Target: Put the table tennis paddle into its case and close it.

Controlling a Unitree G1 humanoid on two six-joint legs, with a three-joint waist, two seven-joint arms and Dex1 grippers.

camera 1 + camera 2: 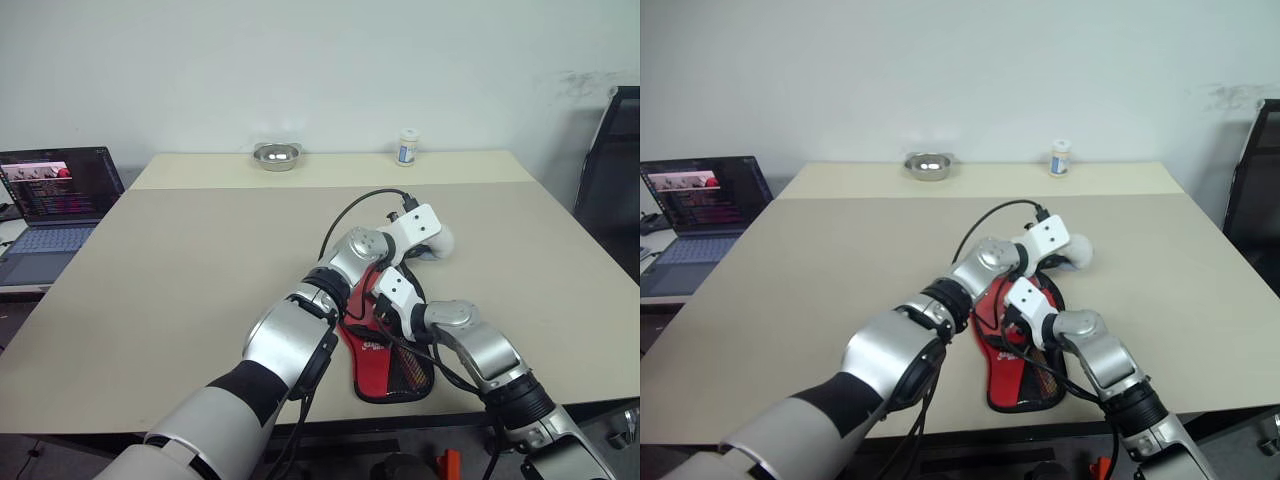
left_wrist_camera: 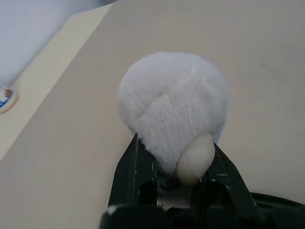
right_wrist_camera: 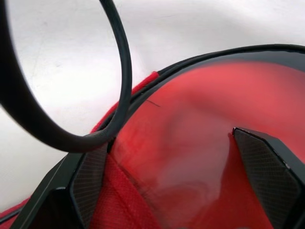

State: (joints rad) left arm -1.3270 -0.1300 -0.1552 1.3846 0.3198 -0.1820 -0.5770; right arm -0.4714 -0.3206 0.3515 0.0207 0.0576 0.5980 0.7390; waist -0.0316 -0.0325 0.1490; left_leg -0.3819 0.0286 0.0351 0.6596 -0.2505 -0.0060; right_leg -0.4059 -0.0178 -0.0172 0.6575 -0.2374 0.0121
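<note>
Left tool [image 2: 174, 164] pinching fluffy white ball [image 2: 172, 105]; right tool [image 3: 183, 176] spread over red case [image 3: 200, 124]

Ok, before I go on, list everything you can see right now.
table: one, beige, under everything
case: one, red and black, at the table's near edge beneath both arms
plush ball: one, white and fluffy, just beyond the case
metal bowl: one, silver, at the far edge
small bottle: one, white with a blue label, far edge, right of the bowl
laptop: one, dark, open, on a surface left of the table
chair: one, black, at the right
cable: one, black, looping over the left arm
left gripper: closed on the plush ball
right gripper: open, over the case's red surface
</note>
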